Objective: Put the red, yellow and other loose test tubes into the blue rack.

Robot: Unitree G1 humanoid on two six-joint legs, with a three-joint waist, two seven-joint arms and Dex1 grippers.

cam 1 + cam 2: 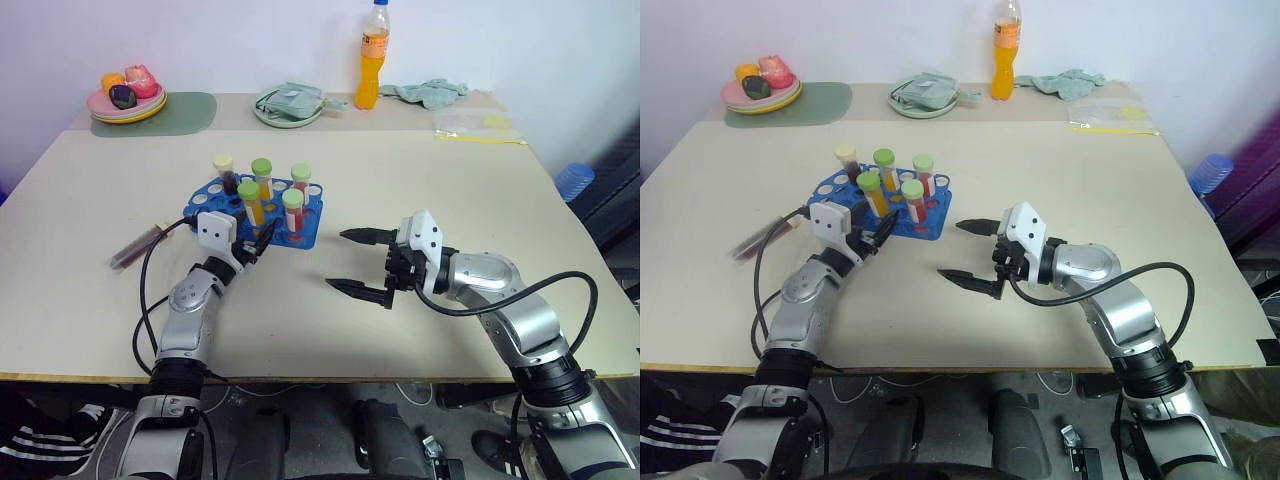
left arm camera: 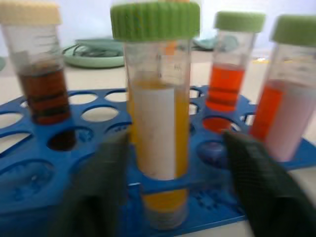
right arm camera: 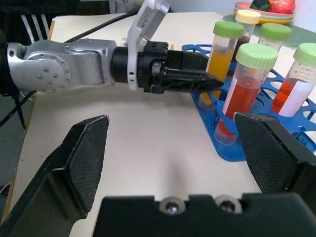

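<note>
L gripper (image 1: 258, 238) sits at the near edge of the blue rack (image 1: 205, 203), fingers (image 2: 91, 192) spread apart on either side of the yellow tube (image 2: 157, 118) w/ green cap. Tube stands upright in a front hole, no finger contact visible in the L wrist view, so it reads as let go and seated.

R gripper (image 1: 358, 264) hovers over bare table (image 1: 420, 170) beside the rack, jaws wide apart, nothing in them.

Rack holds five upright tubes: dark maroon w/ cream cap (image 1: 224, 172) at the back, an orange-yellow one w/ green cap (image 1: 262, 176), two red ones w/ green caps (image 1: 300, 183) (image 1: 293, 212), plus the front yellow one. One more tube lies flat on the table (image 1: 134, 247) to the L of the rack, well apart from it (contents look dark reddish, cap hard to make out), so probably still to be racked.

Risks:
- L fingers straddle the yellow tube closely; pulling back at an angle could clip it and tip it or drag the rack.
- rack looks light, tubes tall, so a nudge could topple neighbours.
- L arm's cable (image 1: 150, 270) loops near the lying tube; reaching for it could sweep or roll it toward the table edge.
</note>
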